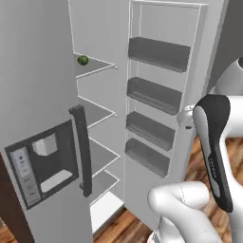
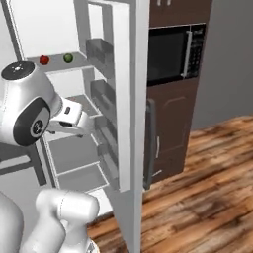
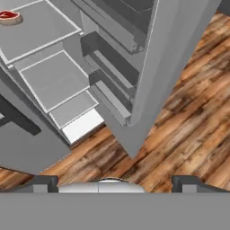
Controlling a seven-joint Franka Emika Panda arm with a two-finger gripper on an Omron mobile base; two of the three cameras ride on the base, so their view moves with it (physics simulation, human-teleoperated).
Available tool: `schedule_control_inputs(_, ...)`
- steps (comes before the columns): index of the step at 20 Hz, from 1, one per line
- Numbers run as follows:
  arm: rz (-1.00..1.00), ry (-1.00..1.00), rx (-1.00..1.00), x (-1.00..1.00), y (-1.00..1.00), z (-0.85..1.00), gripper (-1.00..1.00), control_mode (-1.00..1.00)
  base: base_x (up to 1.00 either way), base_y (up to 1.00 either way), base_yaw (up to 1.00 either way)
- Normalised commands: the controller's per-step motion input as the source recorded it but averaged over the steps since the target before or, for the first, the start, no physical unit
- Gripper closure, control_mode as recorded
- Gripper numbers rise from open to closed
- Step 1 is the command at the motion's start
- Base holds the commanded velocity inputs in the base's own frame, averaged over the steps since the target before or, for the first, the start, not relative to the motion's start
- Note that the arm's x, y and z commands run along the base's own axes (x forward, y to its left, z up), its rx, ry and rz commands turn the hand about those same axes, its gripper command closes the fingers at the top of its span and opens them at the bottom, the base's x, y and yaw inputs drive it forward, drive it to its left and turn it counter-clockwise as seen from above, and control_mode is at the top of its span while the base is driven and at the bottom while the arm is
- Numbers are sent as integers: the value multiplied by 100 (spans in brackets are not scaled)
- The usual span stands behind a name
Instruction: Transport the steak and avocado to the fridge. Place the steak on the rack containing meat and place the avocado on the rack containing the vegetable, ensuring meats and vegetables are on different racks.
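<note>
**Open fridge seen past a spread, empty claw**

The claw [image 3: 117, 183] is spread wide. Its two small dark tips stand far apart at the bottom of the hand view, with nothing between them.

Ahead of the claw stands the fridge [image 1: 42, 71], tall and clad in brushed silver-grey metal. One door is swung open. The shut door carries a recessed dispenser panel [image 1: 40, 163] and a long dark upright handle [image 1: 81, 149]. Inside are flat pale grey shelves with thin white rims. The open door holds a stack of darker grey, box-shaped bins [image 1: 154, 95].

The steak [image 3: 10, 16] lies well ahead of the claw, at the far upper left in the hand view, on a shelf [image 3: 45, 31]. It is a flat, irregular bright red slab with a whitish edge. Its long axis runs across that view, and its left end reaches the picture's edge.

The avocado [image 2: 68, 58] is small, round, dark green and glossy. It sits on a higher shelf [image 2: 74, 66], above the claw's level. It is too round to show which way it points. Just beside it, but apart from it, sits a small red ball [image 2: 44, 60].

Below the claw is a floor [image 3: 179, 112] of glossy brown wooden planks. Off to the claw's right, beyond the open door, a black microwave [image 2: 175, 52] is set into dark brown wooden cabinets [image 2: 173, 128].
</note>
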Motion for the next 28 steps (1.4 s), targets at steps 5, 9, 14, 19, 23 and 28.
schedule_control_inputs(5, 0, 0, 0, 0, 0, 0, -100, 100, -46, 12, -83)
schedule_control_inputs(9, 0, 0, 0, 0, 0, 0, -100, 100, -25, 0, -85)
schedule_control_inputs(14, 0, 0, 0, 0, 0, 0, -100, 100, -10, -1, -77)
schedule_control_inputs(19, 0, 0, 0, 0, 0, 0, -100, 100, 29, -61, -30)
schedule_control_inputs(23, 0, 0, 0, 0, 0, 0, -100, 100, 88, -60, -2)
schedule_control_inputs(28, 0, 0, 0, 0, 0, 0, -100, 100, 100, -21, -2)
